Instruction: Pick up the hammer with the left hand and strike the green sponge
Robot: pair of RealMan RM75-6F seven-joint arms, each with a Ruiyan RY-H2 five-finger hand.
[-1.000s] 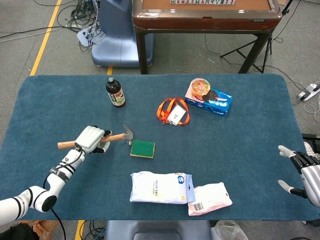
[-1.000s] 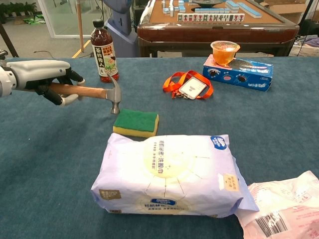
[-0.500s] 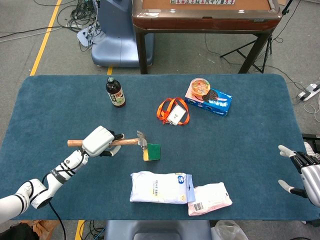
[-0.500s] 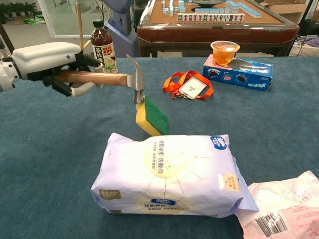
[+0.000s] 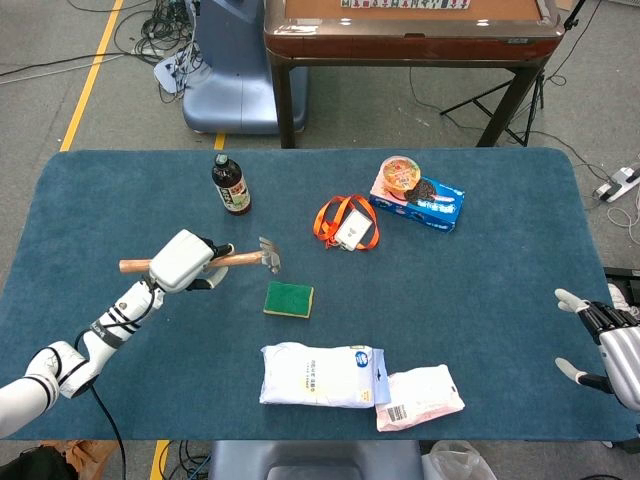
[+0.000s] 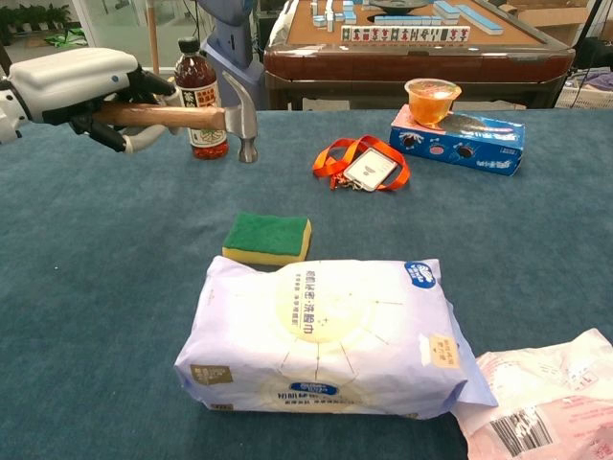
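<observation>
The green sponge [image 5: 289, 298] with its yellow underside lies flat on the blue table [image 5: 480, 280], also seen as the sponge [image 6: 268, 237] just behind the wipes pack. My left hand [image 5: 183, 261] grips the hammer [image 5: 232, 258] by its wooden handle and holds it raised above the table, left of and behind the sponge. In the chest view the left hand [image 6: 81, 80] holds the hammer [image 6: 226, 117] level, its steel head pointing down, in front of the bottle. My right hand [image 5: 612, 345] is at the table's right edge, fingers spread, holding nothing.
A dark drink bottle [image 5: 230, 186] stands behind the hammer. An orange lanyard with a card [image 5: 347, 222], a blue snack box [image 5: 418, 201] and a cup [image 5: 399, 173] lie further back. A white wipes pack [image 5: 320, 375] and a pink packet [image 5: 420, 397] are at the front.
The hammer has lifted up and back to the left, off the sponge. The sponge, tipped on edge half a second ago, now lies flat again. The right hand has not moved.
</observation>
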